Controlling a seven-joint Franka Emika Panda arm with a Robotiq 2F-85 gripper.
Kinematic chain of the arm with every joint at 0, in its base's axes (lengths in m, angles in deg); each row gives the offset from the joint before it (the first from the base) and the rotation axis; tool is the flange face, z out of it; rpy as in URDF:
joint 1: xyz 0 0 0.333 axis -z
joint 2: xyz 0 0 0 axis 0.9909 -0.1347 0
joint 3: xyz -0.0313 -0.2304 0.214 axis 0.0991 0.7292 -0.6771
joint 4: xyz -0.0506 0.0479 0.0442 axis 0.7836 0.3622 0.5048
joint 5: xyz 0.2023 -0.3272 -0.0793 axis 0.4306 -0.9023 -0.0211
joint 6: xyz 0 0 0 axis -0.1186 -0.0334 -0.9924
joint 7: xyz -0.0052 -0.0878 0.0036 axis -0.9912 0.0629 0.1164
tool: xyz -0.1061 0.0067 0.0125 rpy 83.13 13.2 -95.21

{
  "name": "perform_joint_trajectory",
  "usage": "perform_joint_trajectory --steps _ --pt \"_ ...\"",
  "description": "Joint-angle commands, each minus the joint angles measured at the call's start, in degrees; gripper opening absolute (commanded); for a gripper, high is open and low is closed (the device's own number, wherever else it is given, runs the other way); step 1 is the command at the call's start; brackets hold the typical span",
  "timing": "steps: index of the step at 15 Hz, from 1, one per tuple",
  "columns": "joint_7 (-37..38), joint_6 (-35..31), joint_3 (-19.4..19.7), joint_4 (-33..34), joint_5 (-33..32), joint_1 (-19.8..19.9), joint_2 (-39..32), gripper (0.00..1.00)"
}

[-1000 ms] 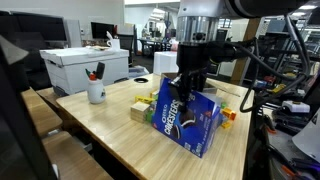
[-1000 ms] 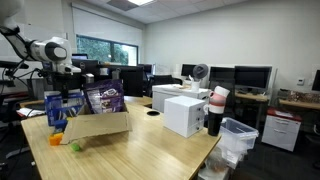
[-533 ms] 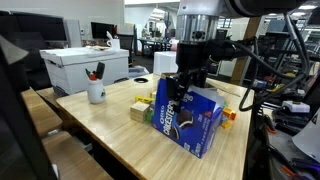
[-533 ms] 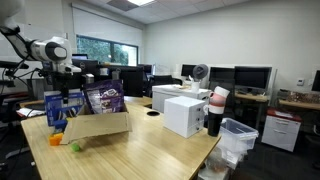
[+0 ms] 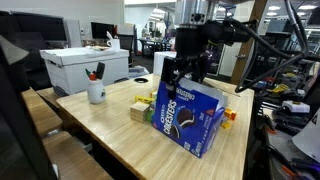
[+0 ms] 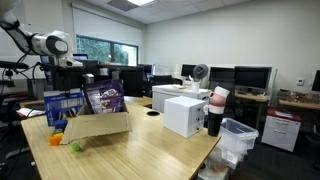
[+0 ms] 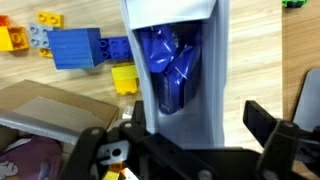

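Oreo box [image 5: 190,120], rectangular, blue printed cardboard

Glossy cardboard box [image 5: 190,120], shiny foil packets [image 7: 170,65], smooth wooden table [image 5: 105,135], plastic blocks [image 7: 75,48]

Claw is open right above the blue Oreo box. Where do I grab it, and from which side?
Come straight down from above. The Oreo box stands upright with its top open, and the wrist view shows that opening long and narrow, so I'd close the claw across the narrow width, pinching the two broad faces just below the rim. The blue packets inside may stiffen the walls.
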Motion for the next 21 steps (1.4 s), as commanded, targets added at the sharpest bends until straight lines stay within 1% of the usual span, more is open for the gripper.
perform_joint_trajectory --steps 1,5,8,12,16,21 --pt "-2.79 5.34 0.35 1.89 0.23 2.12 3.66 1.0" --pt "-3.74 6.67 1.63 3.99 -4.32 4.82 6.25 1.0" --pt "-3.79 5.72 3.83 5.59 -10.09 9.08 7.78 1.0" --pt "-2.58 4.87 6.38 6.51 -13.99 13.08 8.84 1.0" --pt "-2.45 4.23 8.94 6.69 -15.08 16.61 9.89 1.0" --pt "-3.26 3.82 11.02 5.17 -14.1 18.98 10.34 1.0"
